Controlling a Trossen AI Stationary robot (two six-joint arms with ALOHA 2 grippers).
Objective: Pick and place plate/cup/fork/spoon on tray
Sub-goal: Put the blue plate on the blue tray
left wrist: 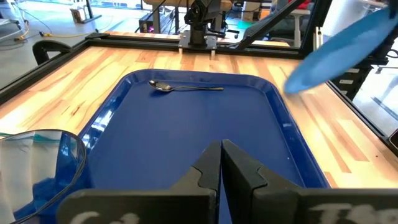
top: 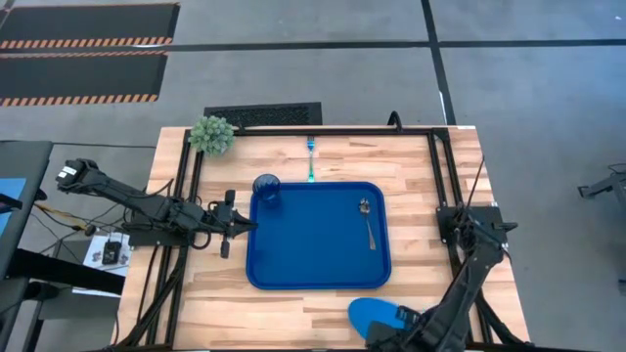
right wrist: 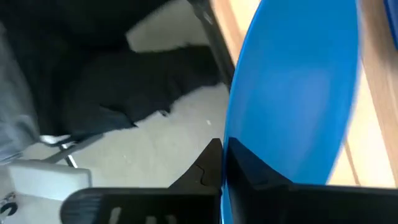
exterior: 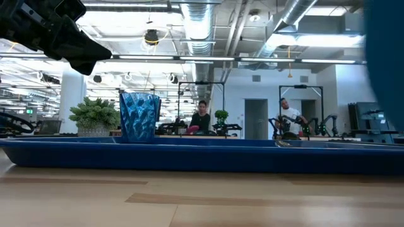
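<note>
The tray [top: 318,269] holds the cup [top: 266,188] in a far corner and the spoon [top: 367,221]; the fork [top: 311,156] lies just beyond it. The right gripper [right wrist: 222,163] clamps the plate [top: 372,314] near the tray's front edge. The left gripper [left wrist: 221,163], jaws closed and empty, hovers beside the cup.

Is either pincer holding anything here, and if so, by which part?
The right pincer is shut on the plate, gripped at its rim and lifted off the table. The left pincer is shut and empty, beside the tray.
</note>
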